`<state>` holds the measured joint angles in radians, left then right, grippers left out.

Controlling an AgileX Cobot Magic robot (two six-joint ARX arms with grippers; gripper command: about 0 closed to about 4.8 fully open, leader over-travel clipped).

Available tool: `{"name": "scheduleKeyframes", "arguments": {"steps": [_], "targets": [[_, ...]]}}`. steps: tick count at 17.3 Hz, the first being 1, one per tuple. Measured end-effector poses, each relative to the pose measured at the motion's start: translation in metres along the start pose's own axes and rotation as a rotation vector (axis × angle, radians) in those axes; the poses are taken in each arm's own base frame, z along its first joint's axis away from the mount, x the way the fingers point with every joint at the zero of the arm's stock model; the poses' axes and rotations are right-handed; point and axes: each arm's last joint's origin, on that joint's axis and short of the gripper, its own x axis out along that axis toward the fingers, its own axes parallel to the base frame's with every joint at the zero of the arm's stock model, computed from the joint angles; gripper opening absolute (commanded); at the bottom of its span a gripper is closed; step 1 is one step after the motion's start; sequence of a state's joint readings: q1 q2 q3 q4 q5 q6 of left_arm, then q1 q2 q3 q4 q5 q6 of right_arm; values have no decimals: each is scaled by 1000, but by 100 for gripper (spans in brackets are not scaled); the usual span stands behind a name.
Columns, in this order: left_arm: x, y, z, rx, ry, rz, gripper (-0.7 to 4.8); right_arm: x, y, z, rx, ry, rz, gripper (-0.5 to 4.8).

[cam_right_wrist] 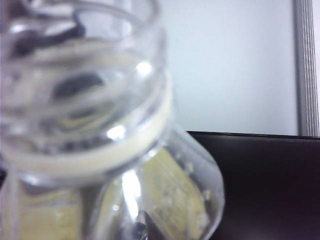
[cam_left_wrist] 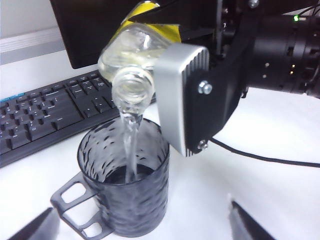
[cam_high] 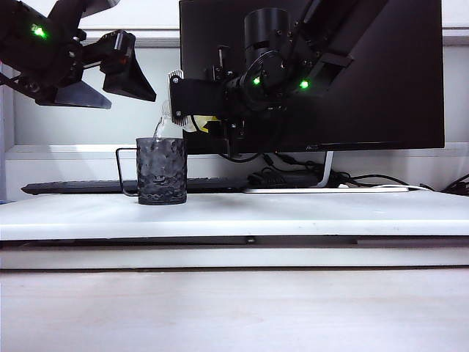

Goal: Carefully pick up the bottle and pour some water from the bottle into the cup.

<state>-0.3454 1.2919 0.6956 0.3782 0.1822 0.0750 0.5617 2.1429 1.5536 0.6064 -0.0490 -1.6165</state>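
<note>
Nearest the front of the white surface [cam_high: 308, 213] stands the cup [cam_high: 162, 171], upright, its wire handle [cam_high: 126, 170] pointing to the left of the exterior view. From the left wrist view a low dark pool of water already lies in its bottom, so the fill looks shallow.

Just above the cup's rim, the bottle [cam_left_wrist: 137, 55] is tipped well over, its open neck aimed down over the mouth of the cup. A thin clear stream of water [cam_left_wrist: 131, 137] runs from the neck into the cup; none shows on the surface around it. The right claw [cam_high: 192, 106] is clamped on the bottle's yellow-labelled body, reaching in from the right of the exterior view.

The left claw [cam_high: 99, 77] hangs released and empty, up and to the left of the cup, well apart from it.

Behind them lie a keyboard [cam_high: 80, 187] and a dark monitor [cam_high: 366, 73].

As I judge it, the pick-up is done and the pouring is under way. What remains is to stop once enough is in, turn the bottle upright and set it down.
</note>
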Motion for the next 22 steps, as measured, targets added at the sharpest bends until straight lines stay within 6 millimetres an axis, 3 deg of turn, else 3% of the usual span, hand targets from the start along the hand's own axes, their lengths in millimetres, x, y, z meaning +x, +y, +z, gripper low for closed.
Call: {"name": "scheduleKeyframes", "arguments": {"steps": [22], "targets": [[0, 0, -1, -2, 11, 1, 479, -2, -5, 4, -34, -8, 3, 197]]}}
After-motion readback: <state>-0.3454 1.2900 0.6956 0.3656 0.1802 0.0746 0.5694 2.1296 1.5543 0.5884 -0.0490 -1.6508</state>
